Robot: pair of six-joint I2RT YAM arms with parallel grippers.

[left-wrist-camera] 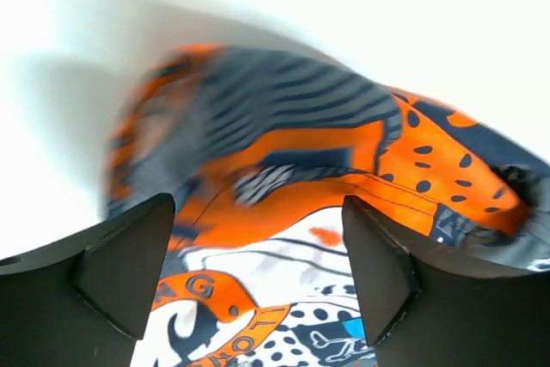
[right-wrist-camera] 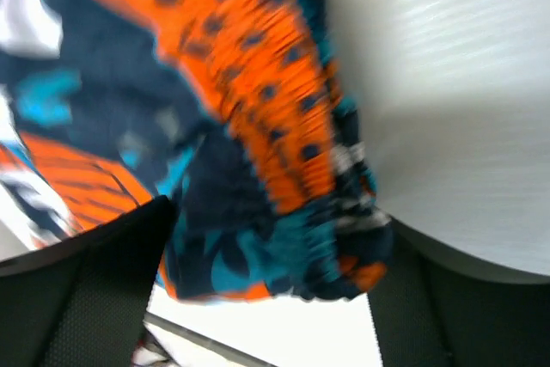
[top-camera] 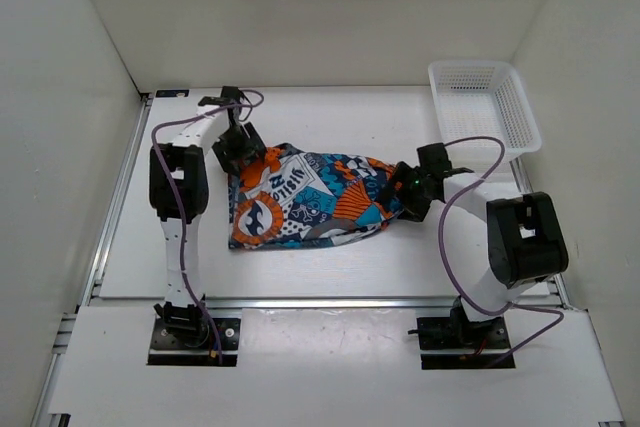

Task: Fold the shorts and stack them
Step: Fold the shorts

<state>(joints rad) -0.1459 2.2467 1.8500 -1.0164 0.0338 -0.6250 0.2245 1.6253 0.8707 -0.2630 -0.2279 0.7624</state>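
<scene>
The printed shorts [top-camera: 310,199] lie spread on the white table, waistband bunched at the right end. My left gripper [top-camera: 243,152] hovers over their far left corner. In the left wrist view [left-wrist-camera: 258,238] its black fingers [left-wrist-camera: 129,264] stand wide apart over the orange and white print [left-wrist-camera: 284,169], holding nothing. My right gripper [top-camera: 405,194] is at the shorts' right end. In the blurred right wrist view [right-wrist-camera: 271,247] its fingers [right-wrist-camera: 112,281] stand apart, with the orange and teal gathered waistband [right-wrist-camera: 284,152] between them, not pinched.
A white plastic mesh basket [top-camera: 485,107] stands at the back right, close behind the right arm. White walls enclose the table on three sides. A metal rail [top-camera: 300,300] runs along the near edge, just behind the arm bases.
</scene>
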